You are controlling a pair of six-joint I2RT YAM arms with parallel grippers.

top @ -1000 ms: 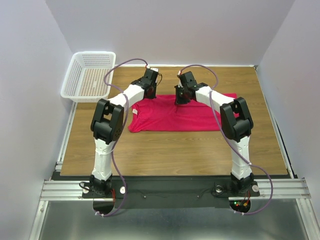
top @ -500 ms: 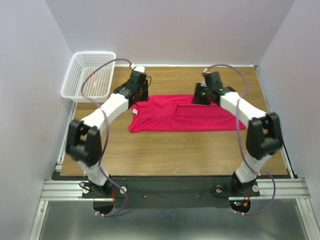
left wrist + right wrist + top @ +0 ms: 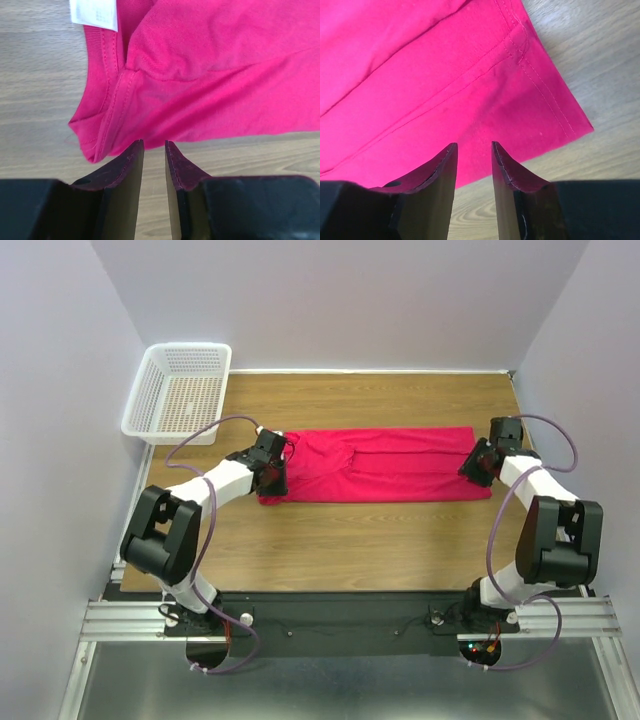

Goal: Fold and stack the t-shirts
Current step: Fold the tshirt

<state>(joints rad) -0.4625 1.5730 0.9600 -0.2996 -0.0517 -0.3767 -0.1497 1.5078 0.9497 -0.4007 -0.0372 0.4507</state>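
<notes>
**Two grippers poised at opposite ends of a pink t-shirt**

A crimson-pink t-shirt lies flat as a long band across the far half of the wooden surface. Its neck end is to the left and its stitched hem to the right. A white mesh basket sits well apart at the far left corner.

The left gripper hangs at the near corner of the neck end, below the white neck label. Its jaws stand slightly parted with bare wood showing between them, grasping nothing. The right gripper sits at the near edge by the hem corner, likewise parted and empty.

The step in hand looks like taking hold of both ends for the next fold. To do it well, each gripper should probably slide one finger under the cloth edge, catch every layer, and close before lifting. Both should pinch at matching spots so the band lifts straight.
</notes>
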